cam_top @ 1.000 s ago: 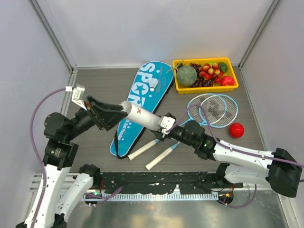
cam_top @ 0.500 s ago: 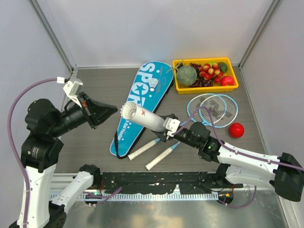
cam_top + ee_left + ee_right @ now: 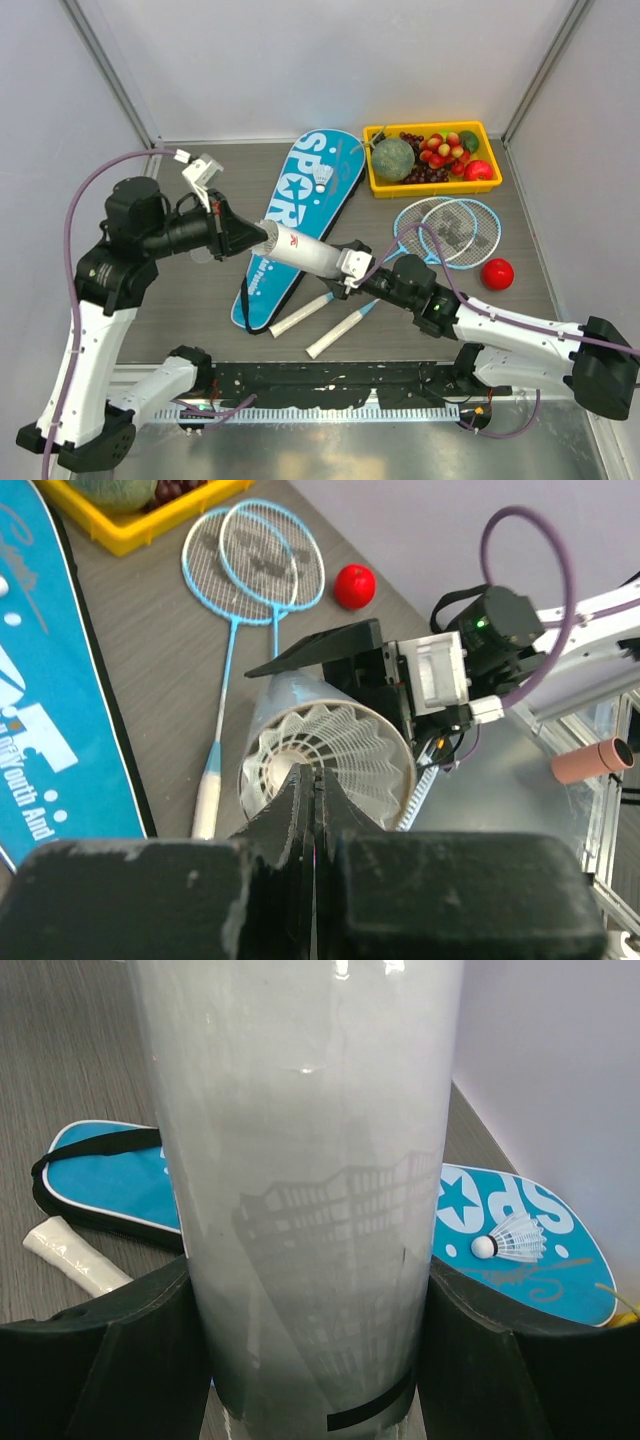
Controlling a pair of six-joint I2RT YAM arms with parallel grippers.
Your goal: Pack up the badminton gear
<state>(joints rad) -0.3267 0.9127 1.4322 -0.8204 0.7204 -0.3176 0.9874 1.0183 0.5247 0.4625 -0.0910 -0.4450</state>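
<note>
Dark wood-grain table (image 3: 555, 215), pale grey walls (image 3: 330, 60) — metal corner posts (image 3: 110, 70)

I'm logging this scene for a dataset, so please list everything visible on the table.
tube: one, white, held over the bag
shuttlecocks: two, white; one in the tube's mouth, one on the bag
bag: one, blue, table centre
rackets: two, light blue, heads overlapping, right of bag
tray: one, yellow, far right, holding fruit
red fruit: one, beside the racket heads
left gripper: shut, tips at tube mouth
right gripper: shut on tube
</note>
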